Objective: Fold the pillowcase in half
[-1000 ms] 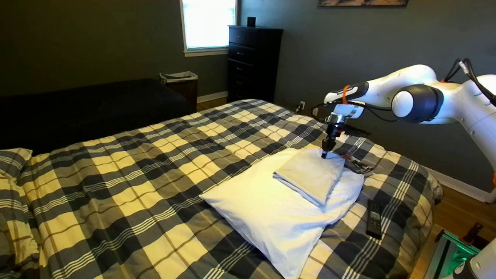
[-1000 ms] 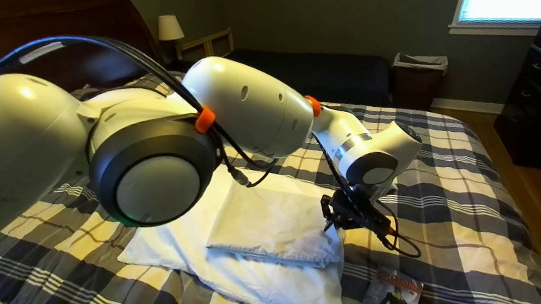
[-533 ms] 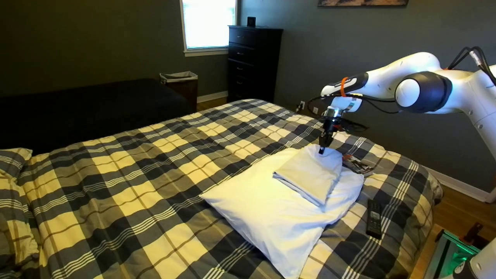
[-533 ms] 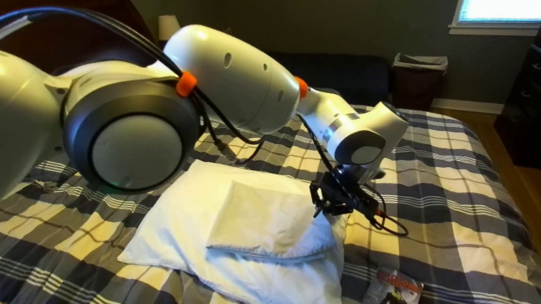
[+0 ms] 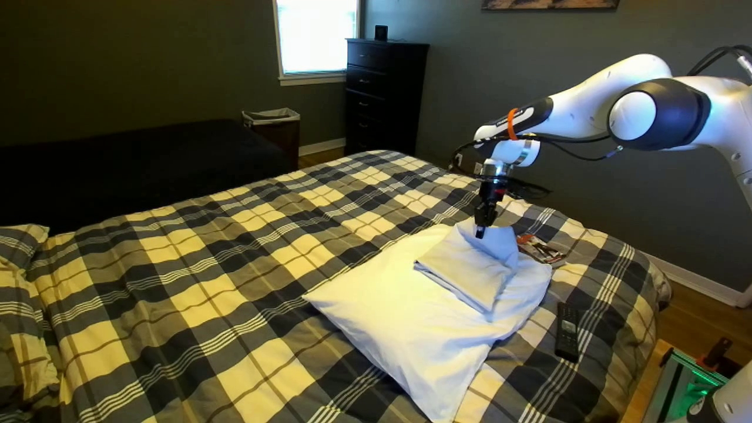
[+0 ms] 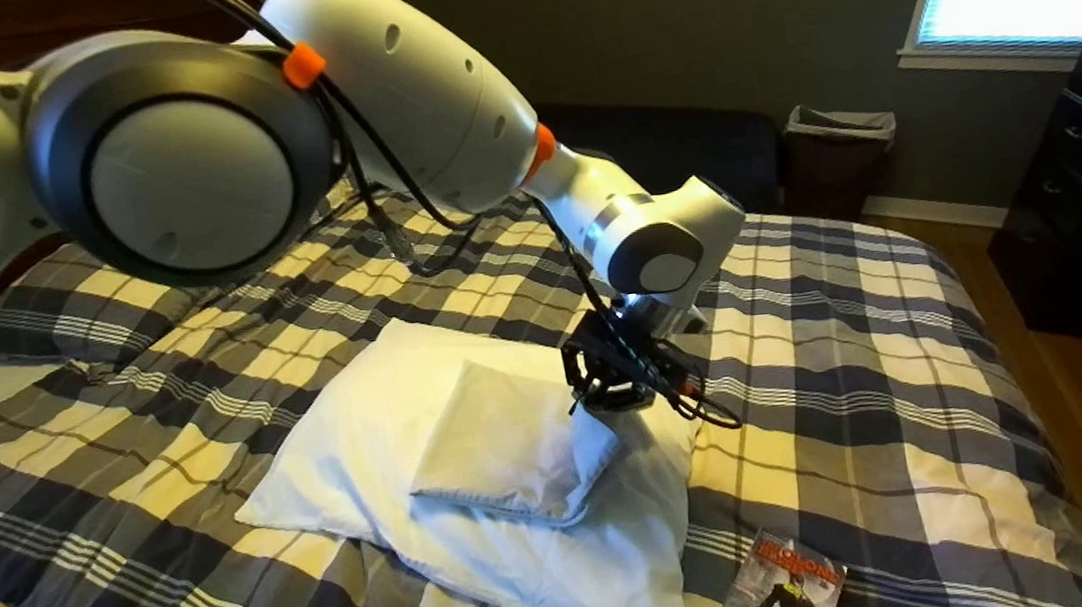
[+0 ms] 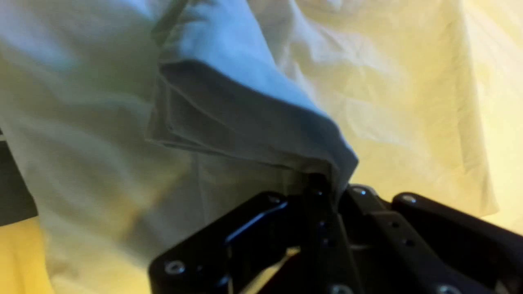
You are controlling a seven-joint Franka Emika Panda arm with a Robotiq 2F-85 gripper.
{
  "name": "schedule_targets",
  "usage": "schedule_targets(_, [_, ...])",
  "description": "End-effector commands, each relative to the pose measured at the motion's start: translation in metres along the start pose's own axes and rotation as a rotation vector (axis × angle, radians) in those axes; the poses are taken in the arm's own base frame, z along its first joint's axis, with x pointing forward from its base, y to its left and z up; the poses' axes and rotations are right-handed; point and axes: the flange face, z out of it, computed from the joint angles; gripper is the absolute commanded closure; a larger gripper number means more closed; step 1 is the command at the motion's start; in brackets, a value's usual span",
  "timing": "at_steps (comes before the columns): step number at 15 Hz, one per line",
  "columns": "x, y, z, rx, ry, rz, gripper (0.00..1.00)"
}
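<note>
The pillowcase (image 5: 461, 264) is a pale grey-white rectangle in layers. It lies on the large white pillow (image 5: 399, 329), which also shows in an exterior view (image 6: 337, 466). My gripper (image 5: 480, 232) is shut on the pillowcase's edge on the magazine side and holds it raised above the rest. In an exterior view the pillowcase (image 6: 490, 440) has its lifted side turned up and partly over; the gripper (image 6: 576, 404) hides part of it. In the wrist view the gripper (image 7: 334, 192) pinches the edge of the lifted pillowcase flap (image 7: 253, 114), whose layered underside shows.
The pillow lies on a plaid bedspread (image 5: 235, 282). A magazine (image 5: 541, 249) lies beside the pillow, also in an exterior view (image 6: 784, 588). A black remote (image 5: 567, 332) lies near the bed's edge. The arm's cables (image 6: 703, 407) hang near the gripper.
My gripper has moved across the pillow, away from the magazine, carrying the pinched edge. The pillowcase's edge has risen and curled over. The arm's elbow has risen.
</note>
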Motion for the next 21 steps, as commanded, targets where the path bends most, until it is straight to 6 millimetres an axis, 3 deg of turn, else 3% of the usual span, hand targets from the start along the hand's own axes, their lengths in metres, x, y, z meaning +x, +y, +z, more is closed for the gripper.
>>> schedule_targets(1, [-0.021,-0.030,0.000,-0.003,-0.026,0.027,0.99])
schedule_targets(8, [-0.038,-0.073,0.005,0.013,-0.070,0.019,0.99])
schedule_targets(14, [-0.040,-0.101,0.018,0.028,-0.101,-0.006,0.99])
schedule_targets(15, [-0.032,-0.089,0.016,0.029,-0.105,-0.009,0.99])
schedule_targets(16, [-0.032,-0.092,0.017,0.029,-0.107,-0.013,0.95])
schedule_targets(21, [-0.032,-0.090,0.016,0.028,-0.105,-0.010,0.95])
